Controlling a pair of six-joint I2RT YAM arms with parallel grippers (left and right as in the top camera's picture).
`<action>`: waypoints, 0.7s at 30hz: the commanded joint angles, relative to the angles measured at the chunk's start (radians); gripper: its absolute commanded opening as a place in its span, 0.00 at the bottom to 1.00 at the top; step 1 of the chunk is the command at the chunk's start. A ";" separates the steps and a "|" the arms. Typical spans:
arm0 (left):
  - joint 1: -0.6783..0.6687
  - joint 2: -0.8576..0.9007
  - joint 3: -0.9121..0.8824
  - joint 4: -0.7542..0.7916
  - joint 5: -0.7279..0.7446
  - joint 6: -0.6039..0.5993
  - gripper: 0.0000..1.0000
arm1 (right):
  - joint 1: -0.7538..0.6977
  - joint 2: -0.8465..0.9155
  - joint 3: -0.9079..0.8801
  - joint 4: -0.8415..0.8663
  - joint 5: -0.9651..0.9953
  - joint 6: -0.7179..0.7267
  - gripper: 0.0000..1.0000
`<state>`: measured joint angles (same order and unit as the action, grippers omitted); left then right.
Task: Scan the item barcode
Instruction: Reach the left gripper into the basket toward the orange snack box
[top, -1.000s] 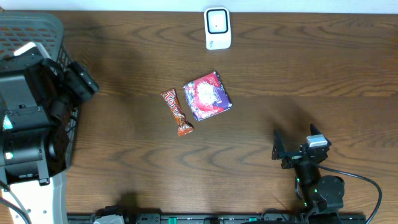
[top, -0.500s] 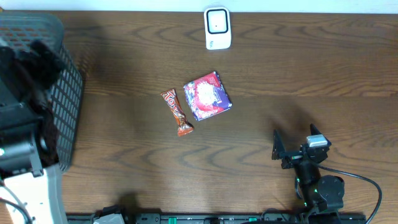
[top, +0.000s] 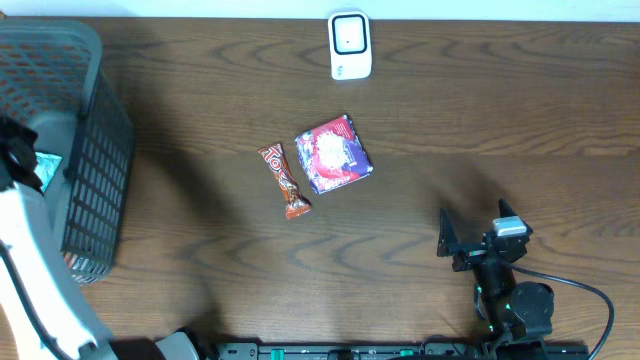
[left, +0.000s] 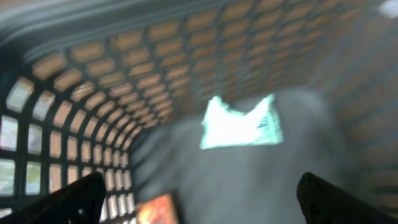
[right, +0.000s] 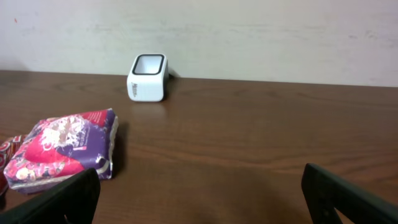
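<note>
Mid-table lie two items: a brown-orange candy bar (top: 285, 181) and a purple-red packet (top: 333, 153) (right: 62, 149). The white barcode scanner (top: 350, 45) (right: 147, 77) stands at the far edge. My right gripper (top: 475, 224) (right: 199, 186) rests low at the front right, open and empty, facing the scanner. My left gripper (left: 202, 191) is open over the inside of the grey basket (top: 100, 170), holding nothing. Below it lie a teal-white packet (left: 241, 122) (top: 45, 170) and an orange item (left: 155, 210). The left wrist view is blurred.
The basket's mesh wall (left: 68, 143) surrounds the left gripper's view. My left arm's white body (top: 30, 280) runs along the table's left edge. A pale wall rises behind the scanner.
My left arm has pulled back from over the basket toward the left edge, uncovering it, and its jaws have spread wider. The right arm and the table items have not moved.
</note>
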<state>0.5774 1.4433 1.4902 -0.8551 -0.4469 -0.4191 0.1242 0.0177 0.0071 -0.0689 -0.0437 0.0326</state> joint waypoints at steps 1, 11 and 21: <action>0.052 0.083 0.006 -0.063 -0.013 -0.109 0.98 | 0.007 -0.003 -0.002 -0.003 0.009 -0.012 0.99; 0.102 0.304 0.006 -0.163 0.239 -0.114 0.98 | 0.007 -0.003 -0.002 -0.003 0.009 -0.012 0.99; 0.102 0.424 -0.041 -0.201 0.245 -0.142 0.98 | 0.007 -0.003 -0.002 -0.003 0.009 -0.012 0.99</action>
<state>0.6781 1.8484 1.4788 -1.0485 -0.2115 -0.5312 0.1242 0.0177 0.0071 -0.0689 -0.0437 0.0326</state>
